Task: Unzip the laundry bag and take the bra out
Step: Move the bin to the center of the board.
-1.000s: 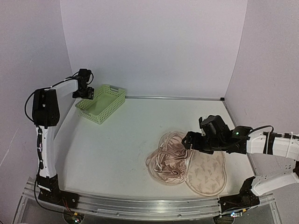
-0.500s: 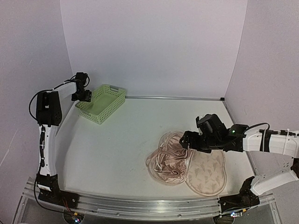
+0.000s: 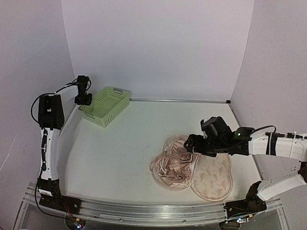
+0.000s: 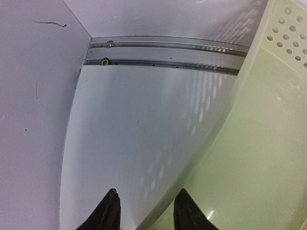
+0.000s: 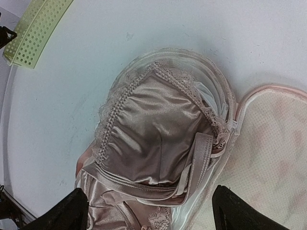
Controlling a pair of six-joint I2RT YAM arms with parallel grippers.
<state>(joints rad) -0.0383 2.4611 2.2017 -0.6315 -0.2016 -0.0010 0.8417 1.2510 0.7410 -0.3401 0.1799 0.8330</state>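
Note:
The laundry bag [image 3: 212, 176] lies unzipped and spread open at the front right of the table, its pale mesh-like lining [image 5: 271, 143] facing up. The bra [image 3: 171, 165], shiny beige-pink satin with lace trim, lies in the bag's left half; it fills the right wrist view [image 5: 153, 129]. My right gripper [image 3: 193, 144] hovers over the bra's far cup, open wide and empty [image 5: 151, 211]. My left gripper [image 3: 84, 99] is at the far left by the basket, open and empty [image 4: 146, 207], with the basket's edge passing between its fingertips.
A light green plastic lattice basket [image 3: 104, 106] stands at the back left; its wall [image 4: 254, 158] fills the right of the left wrist view. White walls enclose the table at the back and both sides, with a metal rail [image 4: 163, 47] at the back wall's foot.
My right gripper has shifted slightly left over the bra. My left gripper has moved a little lower at the basket's corner.

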